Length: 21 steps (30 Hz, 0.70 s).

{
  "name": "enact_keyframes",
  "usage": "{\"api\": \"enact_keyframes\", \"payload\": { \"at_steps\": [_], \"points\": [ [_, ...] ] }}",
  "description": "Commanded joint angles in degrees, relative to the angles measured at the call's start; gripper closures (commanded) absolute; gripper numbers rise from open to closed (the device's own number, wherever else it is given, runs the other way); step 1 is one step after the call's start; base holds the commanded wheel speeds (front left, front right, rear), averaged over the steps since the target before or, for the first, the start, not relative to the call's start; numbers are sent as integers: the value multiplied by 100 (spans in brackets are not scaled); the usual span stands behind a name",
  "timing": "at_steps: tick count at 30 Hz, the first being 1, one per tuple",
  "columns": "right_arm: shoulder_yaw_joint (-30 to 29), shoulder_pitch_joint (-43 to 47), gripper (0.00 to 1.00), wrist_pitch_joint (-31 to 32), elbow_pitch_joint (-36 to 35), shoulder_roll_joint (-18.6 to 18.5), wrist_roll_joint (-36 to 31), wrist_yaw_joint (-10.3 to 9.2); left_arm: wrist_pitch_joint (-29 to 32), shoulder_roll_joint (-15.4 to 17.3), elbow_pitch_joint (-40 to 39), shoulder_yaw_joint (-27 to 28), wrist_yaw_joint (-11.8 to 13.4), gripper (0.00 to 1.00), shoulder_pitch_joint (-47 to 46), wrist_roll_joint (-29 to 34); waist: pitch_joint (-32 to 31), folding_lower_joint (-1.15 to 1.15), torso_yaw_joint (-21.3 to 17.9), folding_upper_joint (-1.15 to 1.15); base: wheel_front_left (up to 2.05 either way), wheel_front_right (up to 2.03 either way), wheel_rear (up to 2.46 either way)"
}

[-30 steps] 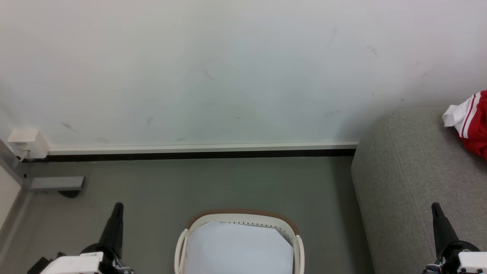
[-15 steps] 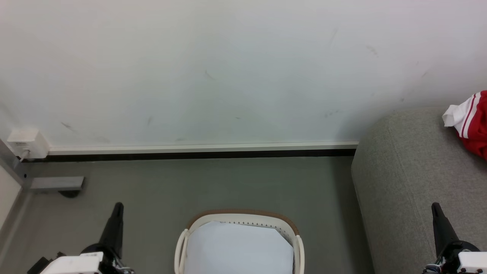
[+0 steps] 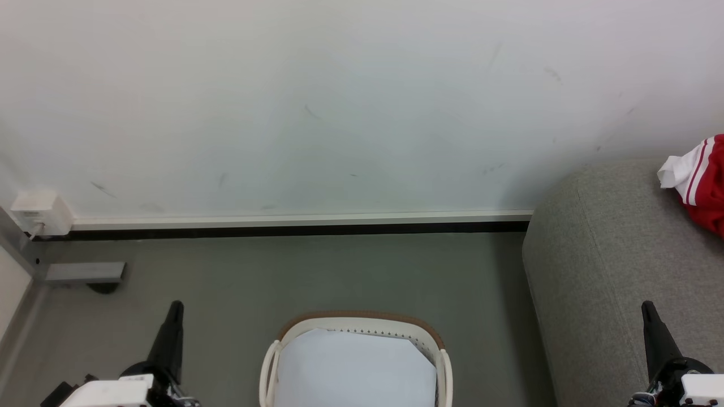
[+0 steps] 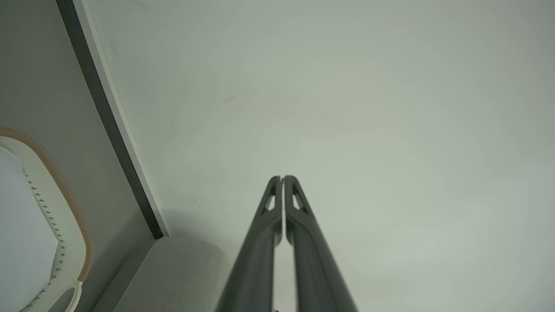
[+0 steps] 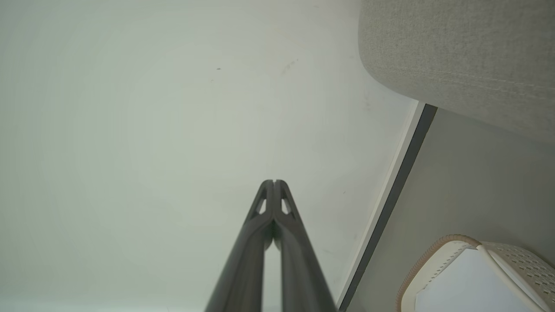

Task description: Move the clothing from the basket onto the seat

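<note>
Red clothing [image 3: 704,189] with white stripes and trim lies on the light-grey seat [image 3: 611,260] at the right edge of the head view. The cream basket [image 3: 362,325] with its brown rim stands on the floor at bottom centre, a flat pale sheet [image 3: 353,370] lying inside it; no red garment shows in it. My left gripper [image 3: 175,308] is at the lower left, left of the basket, fingers together and holding nothing [image 4: 282,177]. My right gripper [image 3: 646,308] rises over the seat's front at lower right, also shut and empty [image 5: 273,181].
A white wall [image 3: 339,102] with a white and black skirting strip [image 3: 300,223] runs behind the grey floor [image 3: 317,277]. A white socket box [image 3: 39,212] and a grey bracket [image 3: 85,272] sit at the far left.
</note>
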Motion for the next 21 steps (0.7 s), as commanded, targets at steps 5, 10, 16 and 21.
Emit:
{"api": "enact_keyframes", "payload": {
  "at_steps": [5, 10, 16, 21],
  "points": [
    [-24, -72, 100, 15, -33, -32, 12, -12, 21, 15, -2, 12, -27, 100, -43, -81, 0, 0, 0, 0, 0, 0, 0],
    [-24, -72, 100, 15, -33, -32, 12, -12, 21, 15, -2, 12, -27, 100, -43, -81, 0, 0, 0, 0, 0, 0, 0],
    [-24, -72, 100, 15, -33, -32, 12, -12, 21, 15, -2, 12, -27, 100, -43, -82, 0, 0, 0, 0, 0, 0, 0],
    [-24, -72, 100, 15, -33, -32, 12, -12, 21, 15, -2, 11, -27, 100, -43, -82, 0, 0, 0, 0, 0, 0, 0]
  ]
}}
